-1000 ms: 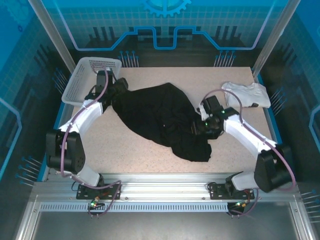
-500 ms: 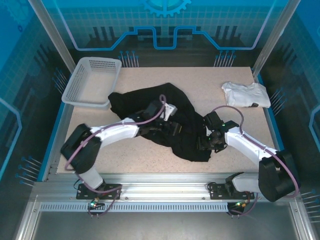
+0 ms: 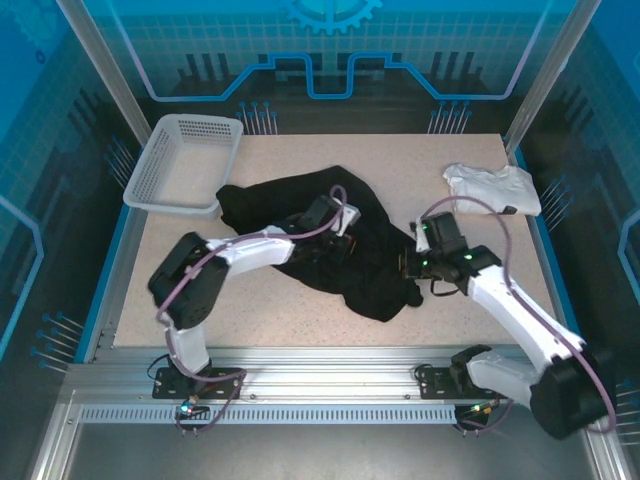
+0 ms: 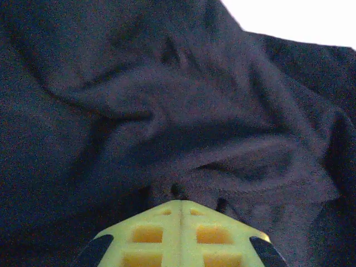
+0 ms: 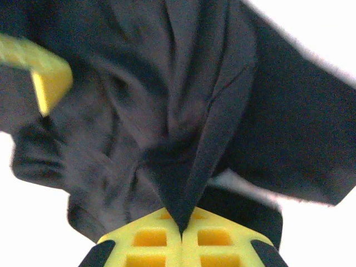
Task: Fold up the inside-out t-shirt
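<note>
Pinching the black t-shirt (image 3: 268, 205), both claws grip cloth: left claw (image 4: 181, 202) near its middle, right claw (image 5: 181, 228) at three o'clock.

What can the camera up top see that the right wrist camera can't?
From up top you see the white basket at the far left, the white garment at the far right, and the left arm and right arm reaching in. The right wrist camera gives a close look at the right gripper: its yellow fingers are shut on a fold of cloth. Both show the black t-shirt, all crumpled.
</note>
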